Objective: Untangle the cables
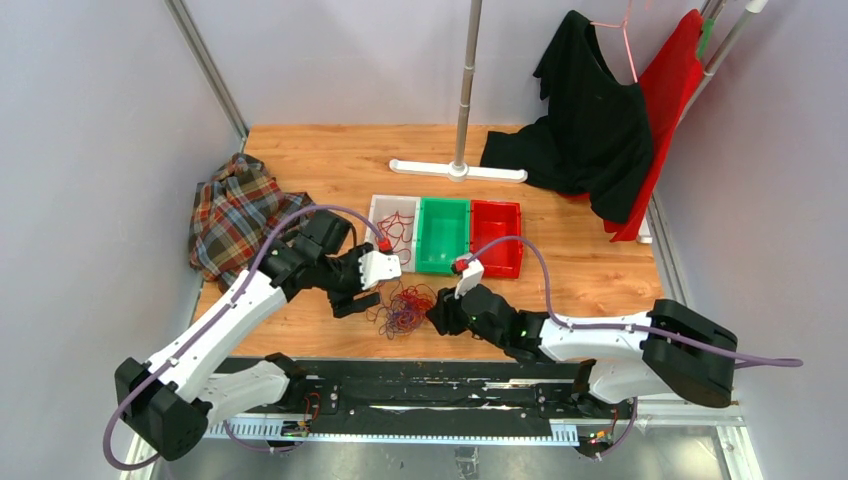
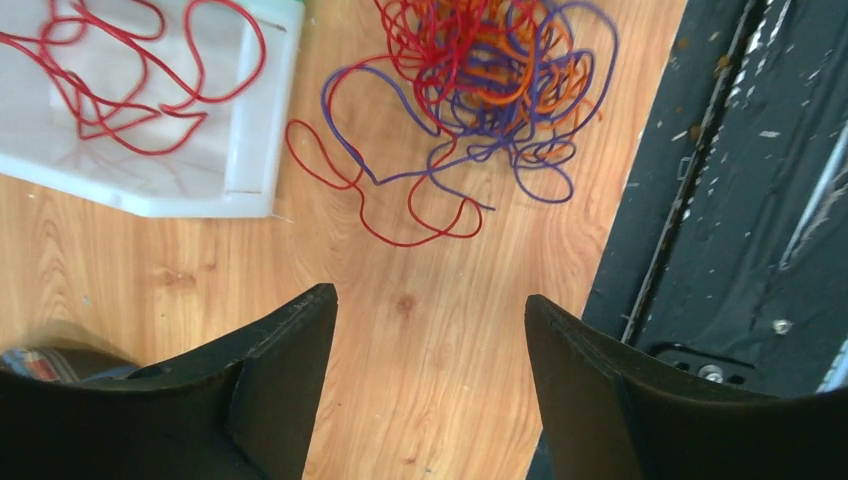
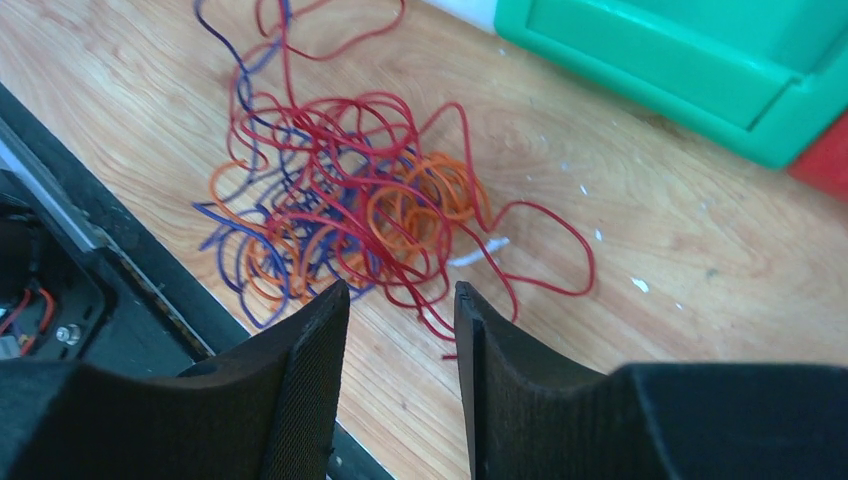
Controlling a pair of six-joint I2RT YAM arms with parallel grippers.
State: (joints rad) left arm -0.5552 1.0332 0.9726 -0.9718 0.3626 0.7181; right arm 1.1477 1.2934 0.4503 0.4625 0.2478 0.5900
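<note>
The cables (image 1: 402, 308) are a clump of thin red, orange and purple wires on the wooden table near its front edge, between my two grippers. The clump also shows in the left wrist view (image 2: 480, 90) and in the right wrist view (image 3: 350, 215). My left gripper (image 1: 357, 297) is open and empty, just left of the clump (image 2: 430, 300). My right gripper (image 1: 437, 318) is open with a narrower gap and empty, its fingertips at the clump's near edge (image 3: 400, 295). Some red wires (image 1: 397, 232) lie in the white bin (image 1: 378, 212).
A green bin (image 1: 443, 235) and a red bin (image 1: 497, 238) stand right of the white bin. A plaid cloth (image 1: 232, 212) lies at the left. A stand base (image 1: 457, 170) and black and red garments (image 1: 590, 120) are at the back. A black rail (image 1: 430, 385) runs along the front edge.
</note>
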